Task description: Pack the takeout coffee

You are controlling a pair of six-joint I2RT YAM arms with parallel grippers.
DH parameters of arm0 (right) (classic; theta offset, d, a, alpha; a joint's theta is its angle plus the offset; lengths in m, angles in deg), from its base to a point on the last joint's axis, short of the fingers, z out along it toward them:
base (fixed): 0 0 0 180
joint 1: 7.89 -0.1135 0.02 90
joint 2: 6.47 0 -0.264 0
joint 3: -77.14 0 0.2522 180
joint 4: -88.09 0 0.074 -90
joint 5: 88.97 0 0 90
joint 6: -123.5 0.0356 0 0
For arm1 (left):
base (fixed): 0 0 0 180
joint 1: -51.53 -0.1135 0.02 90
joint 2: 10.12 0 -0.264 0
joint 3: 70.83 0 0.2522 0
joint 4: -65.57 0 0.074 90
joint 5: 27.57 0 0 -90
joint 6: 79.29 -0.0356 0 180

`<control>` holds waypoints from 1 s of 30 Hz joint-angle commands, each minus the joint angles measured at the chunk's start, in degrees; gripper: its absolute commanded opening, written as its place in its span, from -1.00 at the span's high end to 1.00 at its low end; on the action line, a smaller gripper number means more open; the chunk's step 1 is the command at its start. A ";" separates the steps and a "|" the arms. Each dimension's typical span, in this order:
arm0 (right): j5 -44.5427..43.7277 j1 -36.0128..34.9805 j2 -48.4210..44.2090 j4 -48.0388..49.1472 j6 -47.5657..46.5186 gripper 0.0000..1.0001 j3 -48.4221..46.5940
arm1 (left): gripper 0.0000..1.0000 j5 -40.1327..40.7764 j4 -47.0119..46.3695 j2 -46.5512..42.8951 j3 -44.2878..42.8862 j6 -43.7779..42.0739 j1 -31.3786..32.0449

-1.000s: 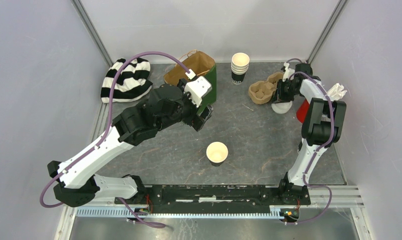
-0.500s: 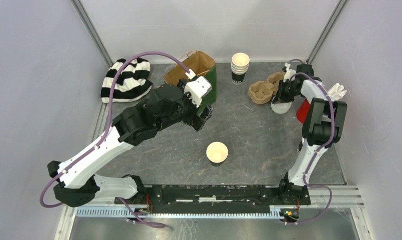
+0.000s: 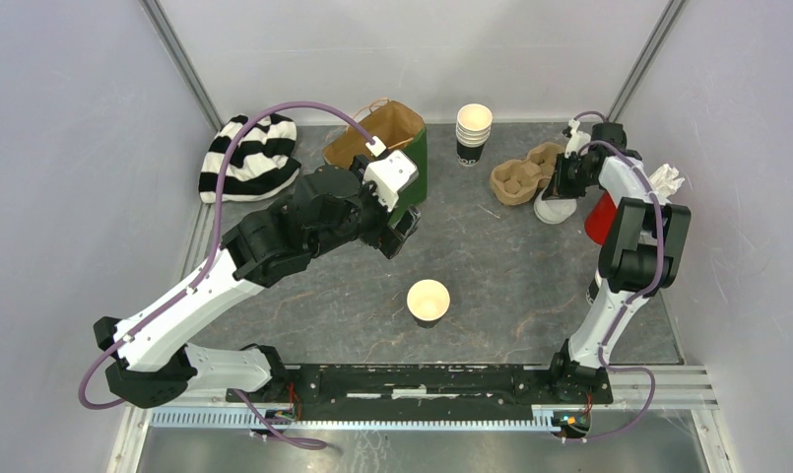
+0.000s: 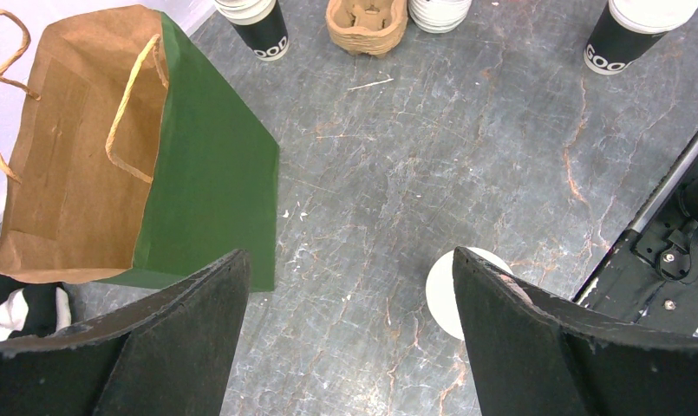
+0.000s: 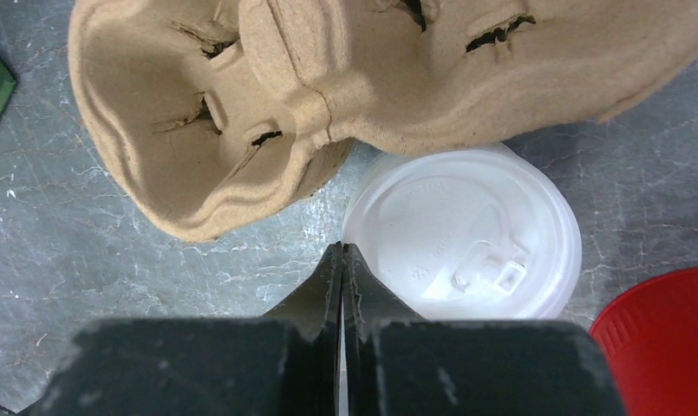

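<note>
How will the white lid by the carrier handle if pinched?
The lid looks like thin moulded plastic: probably light, flexes under a pinch. It sits spout side up, broad and low, so likely slides when pushed, not rolls.

The left arm point(image 3: 205, 286) and right arm point(image 3: 624, 246) have white links with black joints, and a purple cable point(image 3: 294, 105) loops along each. Their fingers point(image 4: 518, 347) are matte black with rough edges. A black rail point(image 3: 422, 379) carries both bases.

The right pincer point(image 5: 342, 251), shut near the lid point(image 5: 466, 225), is hemmed in by the cardboard carrier point(image 5: 241, 113) on its left and the red cup point(image 5: 666, 338) on its right. Bare bench point(image 3: 510, 266) lies between the green bag point(image 4: 206, 191) and the open cup point(image 3: 429, 301).
</note>
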 commanded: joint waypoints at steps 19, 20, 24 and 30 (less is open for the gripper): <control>3.22 1.49 -4.10 -1.28 -0.94 0.90 -2.65 | -0.84 -1.25 -1.13 0.13 -1.91 -2.82 0.38; 3.49 1.53 -3.81 -1.19 -0.88 0.90 -2.60 | -0.84 -1.37 -1.13 0.14 -1.90 -2.82 0.38; 5.09 1.51 -2.95 -0.44 -0.50 0.85 -1.82 | -0.84 -1.29 -1.04 0.13 -1.91 -2.79 0.38; 7.03 1.53 -1.56 1.68 0.22 0.84 0.51 | -0.84 -1.34 -1.04 0.13 -1.90 -2.90 0.37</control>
